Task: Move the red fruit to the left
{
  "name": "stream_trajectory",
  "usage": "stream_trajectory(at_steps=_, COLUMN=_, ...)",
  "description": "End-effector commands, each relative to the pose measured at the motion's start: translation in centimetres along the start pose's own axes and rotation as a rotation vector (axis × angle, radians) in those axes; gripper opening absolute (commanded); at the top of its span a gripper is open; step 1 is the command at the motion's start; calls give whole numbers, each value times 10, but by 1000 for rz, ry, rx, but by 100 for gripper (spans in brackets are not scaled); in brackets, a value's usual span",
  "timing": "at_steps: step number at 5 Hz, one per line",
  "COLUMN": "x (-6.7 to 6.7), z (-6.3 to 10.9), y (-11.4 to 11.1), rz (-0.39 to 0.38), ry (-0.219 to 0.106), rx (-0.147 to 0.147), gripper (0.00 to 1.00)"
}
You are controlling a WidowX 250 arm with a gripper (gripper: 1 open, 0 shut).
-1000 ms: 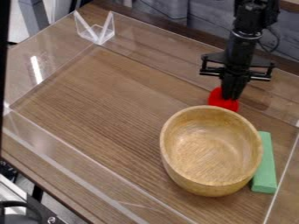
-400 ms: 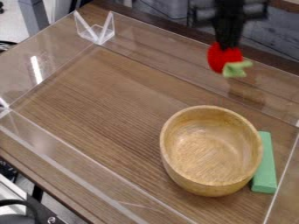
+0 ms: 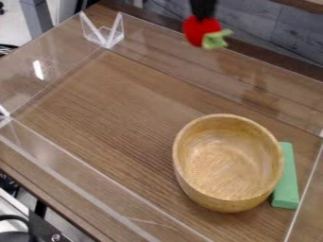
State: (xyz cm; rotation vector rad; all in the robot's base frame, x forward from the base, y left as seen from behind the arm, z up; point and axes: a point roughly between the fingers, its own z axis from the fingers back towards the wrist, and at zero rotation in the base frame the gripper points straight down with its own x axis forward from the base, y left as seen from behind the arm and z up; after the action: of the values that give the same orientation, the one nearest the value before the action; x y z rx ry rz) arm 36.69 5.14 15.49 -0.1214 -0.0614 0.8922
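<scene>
Hanging at the frame's top centre, the red fruit [image 3: 202, 32] is pinched in the closed claw [image 3: 201, 13], mostly cropped, apparently held clear of the counter [image 3: 113, 113] so it can travel left.

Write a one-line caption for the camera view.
Gripper holds red fruit aloft over the table; wooden bowl and green bar sit side by side.

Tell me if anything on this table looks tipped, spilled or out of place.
Nothing stands out. The red fruit hangs above the table, held in the claw; the wooden bowl sits upright and the green bar lies flat beside it.
</scene>
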Motion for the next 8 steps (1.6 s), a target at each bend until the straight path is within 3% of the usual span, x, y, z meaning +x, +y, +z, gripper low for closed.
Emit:
stream_trajectory(at_steps=1, x=18, z=29, y=7, rz=40, ry=-88, rx=-46, gripper=0)
stream_trajectory(at_steps=3, x=58, z=16, y=37, rz=65, ry=-97, rx=-18, gripper=0)
stream_trajectory(at_steps=4, x=71, z=15, y=51, rz=69, ry=-92, rx=-9, gripper=0)
stream_trajectory(at_steps=6, x=57, z=-12, y=55, rz=-75, ry=-86, rx=3, gripper=0)
stream_trajectory(at_steps=8, x=32, z=-17, y=26, rz=-24, ry=-98, rx=6, gripper=0)
